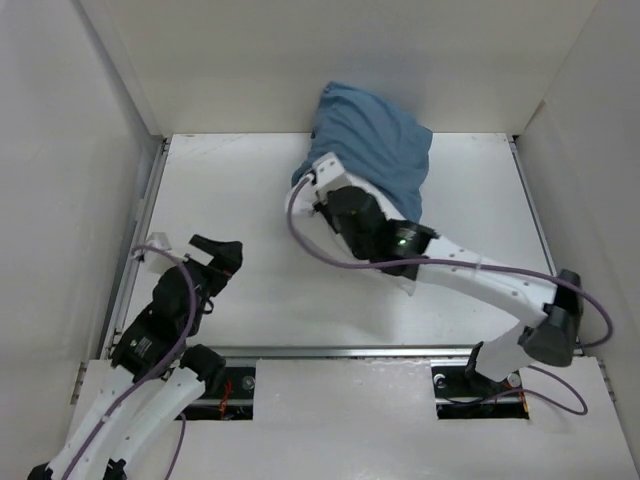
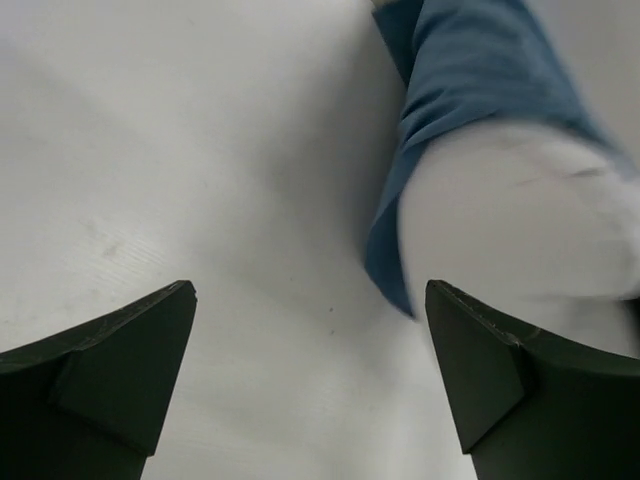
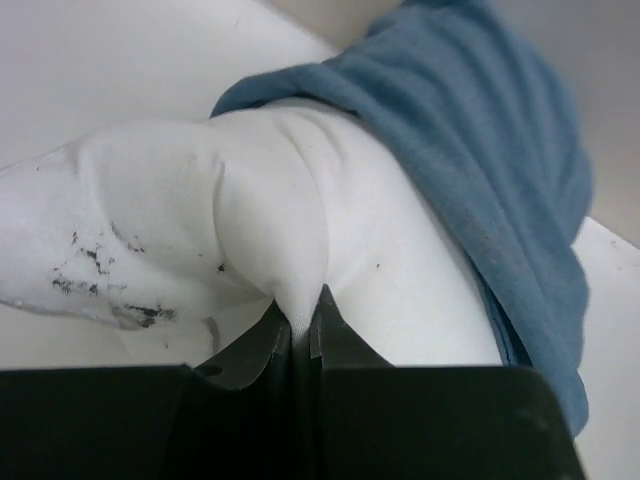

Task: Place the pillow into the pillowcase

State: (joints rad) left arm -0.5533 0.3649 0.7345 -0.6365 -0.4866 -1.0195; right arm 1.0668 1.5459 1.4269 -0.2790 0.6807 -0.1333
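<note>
The blue pillowcase [image 1: 372, 148] lies bunched at the back middle of the table, against the rear wall. The white pillow [image 3: 330, 200] sits partly inside it, and its near end, with dark smudges, sticks out. My right gripper [image 3: 303, 318] is shut on a pinched fold of the pillow at that bare end. In the top view the right gripper [image 1: 328, 192] is at the pillowcase's near left edge, and the arm hides most of the pillow. My left gripper [image 2: 310, 300] is open and empty, well apart at the table's left [image 1: 218, 258]. It faces the pillowcase [image 2: 470, 70] and pillow end [image 2: 510, 220].
White walls enclose the table on the left, back and right. A metal rail [image 1: 330, 352] runs along the near edge. Purple cables [image 1: 300, 235] loop off both arms. The white tabletop [image 1: 240, 190] lies between the left gripper and the pillowcase.
</note>
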